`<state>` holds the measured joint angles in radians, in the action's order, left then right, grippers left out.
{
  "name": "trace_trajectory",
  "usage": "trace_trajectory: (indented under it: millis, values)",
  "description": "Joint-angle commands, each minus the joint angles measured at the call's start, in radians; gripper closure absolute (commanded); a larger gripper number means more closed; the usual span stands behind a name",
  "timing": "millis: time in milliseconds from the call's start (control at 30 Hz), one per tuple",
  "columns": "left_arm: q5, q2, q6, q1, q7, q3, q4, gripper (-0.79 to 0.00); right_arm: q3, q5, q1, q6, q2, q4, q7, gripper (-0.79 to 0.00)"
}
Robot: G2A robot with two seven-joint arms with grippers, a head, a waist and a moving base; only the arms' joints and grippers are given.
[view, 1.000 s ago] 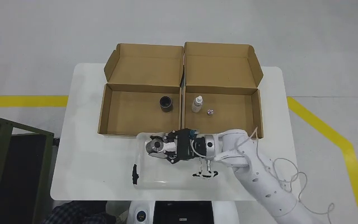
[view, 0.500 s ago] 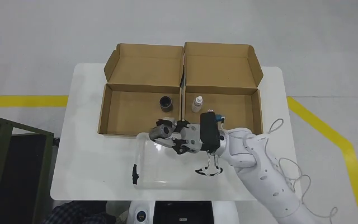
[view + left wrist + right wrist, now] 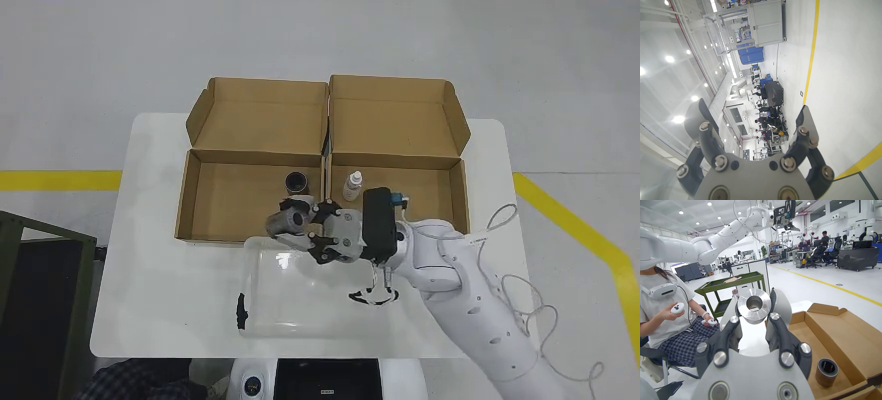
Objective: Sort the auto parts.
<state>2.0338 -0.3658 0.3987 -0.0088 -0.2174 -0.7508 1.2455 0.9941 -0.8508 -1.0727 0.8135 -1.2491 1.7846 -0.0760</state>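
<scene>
Right gripper [image 3: 297, 222] is clamped on 1 metal sleeve [image 3: 754, 306], with a finger on each side of its body. The sleeve is a short cylinder. In the top view its long axis runs roughly left-right. In the right wrist view its bored end face is turned back toward the camera and the hole is open. In the top view it sits at frame centre, held over the near wall of the left box [image 3: 230, 205] at that box's lower right corner, just above the tray's upper edge.

Containers: 2 cardboard boxes stand side by side at upper centre on the white table [image 3: 150, 250], lids folded open toward frame top.
- Left box: 1 dark bearing [image 3: 297, 182], upright with its bore up, close to the right wall.
- Right box [image 3: 440, 200]: 1 white bottle [image 3: 353, 185], upright at its left end.
- 1 clear tray [image 3: 290, 300] at lower centre, just below the boxes.

Black piece [image 3: 240, 310] lies at the tray's left edge. Second black piece [image 3: 372, 297] is at the tray's lower right, just beside the arm. I cannot tell whether either is inside the tray.

Left gripper [image 3: 752, 105] is spread wide with nothing between the fingers. It is held high and aimed out at the room. In the right wrist view it shows at top centre, well apart from the table.
</scene>
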Motion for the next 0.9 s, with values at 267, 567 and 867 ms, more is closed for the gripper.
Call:
trace_trajectory:
  millis: [267,567,867]
  values:
    - [0.000,0.000,0.000,0.000,0.000,0.000,0.000,-0.785,-0.034,-0.185,0.054,-0.029,-0.002,-0.037,-0.105,0.000]
    - [0.000,0.000,0.000,0.000,0.000,0.000,0.000,-0.785,-0.074,-0.333,0.137,-0.033,-0.007,-0.100,-0.202,0.000]
    - [0.000,0.000,0.000,0.000,0.000,0.000,0.000,-0.785,-0.150,-0.384,0.248,-0.029,-0.032,-0.229,-0.212,0.000]
